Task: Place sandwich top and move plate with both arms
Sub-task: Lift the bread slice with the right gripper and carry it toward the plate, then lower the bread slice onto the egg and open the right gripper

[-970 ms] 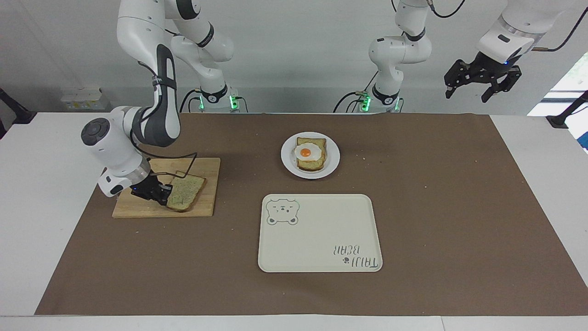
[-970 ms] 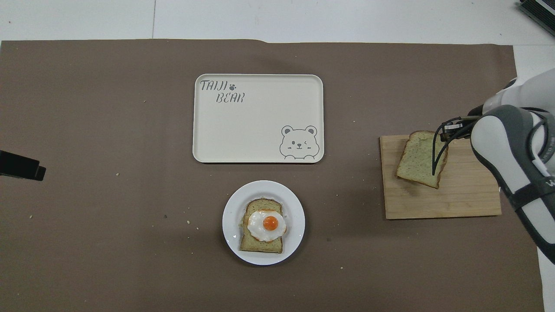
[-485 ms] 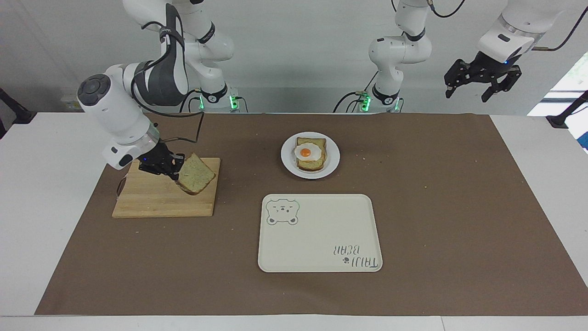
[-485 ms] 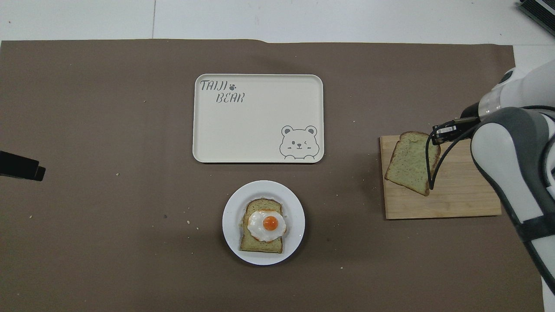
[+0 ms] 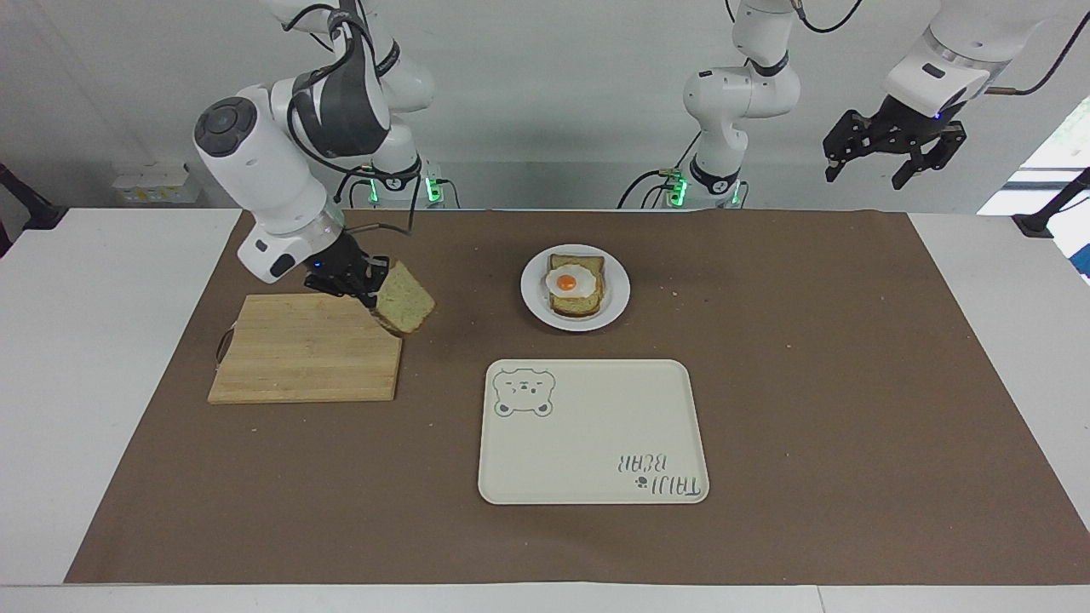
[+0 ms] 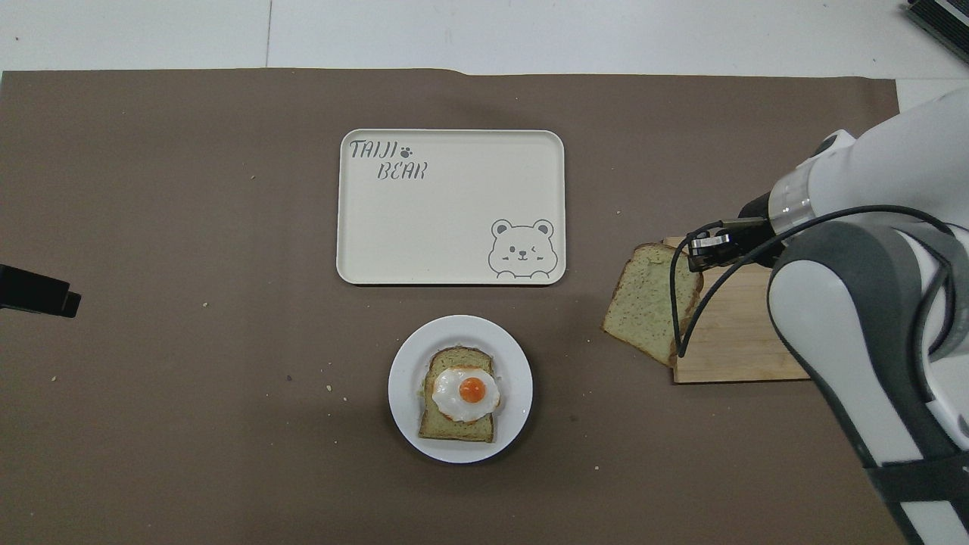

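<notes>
We start at the right gripper (image 5: 362, 285), which hangs in the middle band of the facing view, toward the right arm's end of the surface, closed on one crust edge of the sandwich top (image 5: 405, 308). The slice is in the air, steeply tilted, and droops away from the fingers over the corner of the wooden cutting board (image 5: 298, 358) that lies closest to the plate. From overhead its long axis slants from the right gripper (image 6: 704, 253) down toward the lower middle of the frame, and the sandwich top (image 6: 651, 303) shows a pale tan, green-speckled face with a darker crust all round. It looks soft, and we judge that it could bend or slip under a pinch at one edge. The coming move turns on the plate (image 5: 617, 294). It sits in the upper middle of the facing view, well apart from the slice, toward the left arm's end and a little closer to the robots. The right arm is plainly the closer one. On the plate (image 6: 511, 356) lies the egg-topped slice (image 5: 577, 285), its long axis running up and down the frame, so we think the held slice must be levelled and turned to match. Farther out, in the lower middle, rests the bear tray (image 5: 596, 426). The left gripper (image 5: 886, 157) waits in the upper corner, raised, with its fingers spread.
</notes>
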Robot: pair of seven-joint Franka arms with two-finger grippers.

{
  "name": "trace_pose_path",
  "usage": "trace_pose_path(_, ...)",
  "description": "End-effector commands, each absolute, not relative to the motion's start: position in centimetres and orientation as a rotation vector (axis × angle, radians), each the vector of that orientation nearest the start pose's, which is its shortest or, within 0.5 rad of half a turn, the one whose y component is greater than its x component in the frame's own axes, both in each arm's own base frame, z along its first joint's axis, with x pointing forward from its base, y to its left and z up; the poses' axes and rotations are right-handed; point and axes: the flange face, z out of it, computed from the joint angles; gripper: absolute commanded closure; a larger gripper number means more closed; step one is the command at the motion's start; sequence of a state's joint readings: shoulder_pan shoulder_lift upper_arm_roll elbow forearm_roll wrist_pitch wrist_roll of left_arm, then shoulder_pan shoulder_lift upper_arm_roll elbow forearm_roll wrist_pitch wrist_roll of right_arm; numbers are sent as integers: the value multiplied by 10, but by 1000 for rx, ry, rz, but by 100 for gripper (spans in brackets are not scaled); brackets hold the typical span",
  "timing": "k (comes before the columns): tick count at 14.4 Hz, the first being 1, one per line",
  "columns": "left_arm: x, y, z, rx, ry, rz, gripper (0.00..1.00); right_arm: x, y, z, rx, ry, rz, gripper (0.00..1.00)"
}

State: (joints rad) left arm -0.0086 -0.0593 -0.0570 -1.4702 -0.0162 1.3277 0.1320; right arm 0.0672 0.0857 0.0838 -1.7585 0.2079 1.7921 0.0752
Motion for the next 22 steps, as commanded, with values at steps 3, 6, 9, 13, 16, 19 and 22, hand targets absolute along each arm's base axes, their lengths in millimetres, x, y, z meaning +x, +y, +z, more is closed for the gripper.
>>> trace_pose_path(3,498,-38,682,-3134,312,133,0,538,160,505,-2844,-29,182,100)
trace_pose_path(6,498,-38,682,-3134,312,133,0,523,201,502,-2844,-27,190,100)
trace_pose_path(9,498,-38,682,-3134,312,133,0,511,238,495,-2799,-29,163,100)
trace_pose_path(13,498,-38,682,-3134,312,133,0,481,294,479,-2803,-3,129,100)
trace_pose_path(16,498,-38,682,-3134,312,133,0,457,317,481,-2808,14,140,100)
trace_pose_path(19,498,-38,682,-3134,312,133,0,446,319,480,-2812,10,140,100)
trace_pose_path(22,498,-38,682,-3134,312,133,0,429,330,480,-2816,-36,136,100)
